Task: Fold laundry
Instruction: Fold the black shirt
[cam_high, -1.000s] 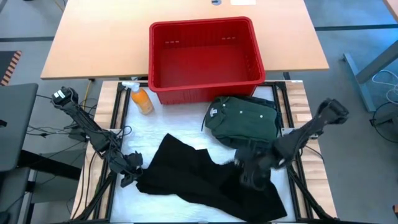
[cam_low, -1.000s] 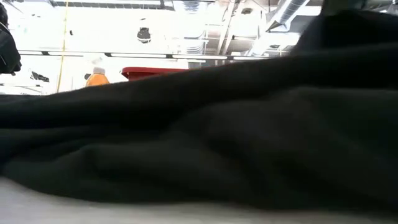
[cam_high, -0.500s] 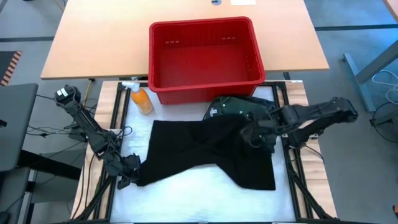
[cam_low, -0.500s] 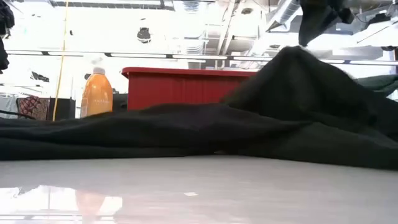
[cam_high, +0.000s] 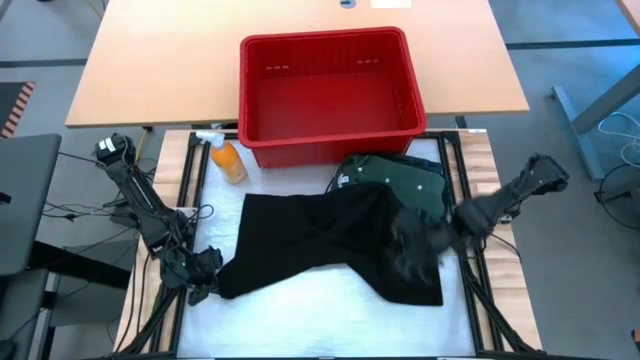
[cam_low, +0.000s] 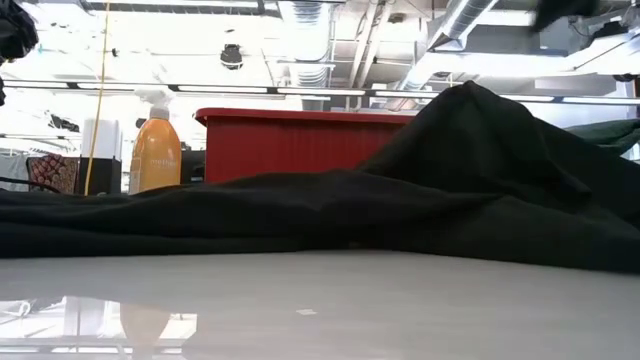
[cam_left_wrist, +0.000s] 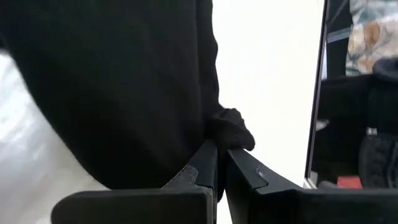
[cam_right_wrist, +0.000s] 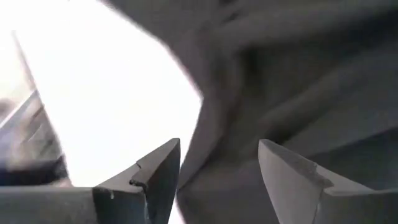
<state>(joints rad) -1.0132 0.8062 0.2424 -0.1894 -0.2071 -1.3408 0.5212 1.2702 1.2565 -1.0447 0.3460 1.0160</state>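
left end effector (cam_left_wrist: 221, 152) pinched closed, right end effector (cam_right_wrist: 219, 165) spread

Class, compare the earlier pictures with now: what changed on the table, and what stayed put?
The right gripper carried the black garment's right part back onto the green shirt's near side, opened and let go, now drawing away. The left gripper stays shut on the garment's corner. Green shirt, basket and bottle unmoved.

The basket (cam_high: 330, 85) stands at the table's far edge with the bottle (cam_high: 228, 160) just beside its left corner, the buttoned shirt (cam_high: 405, 180) before its right corner, and the spread garment (cam_high: 320, 245) overlapping that shirt's near side
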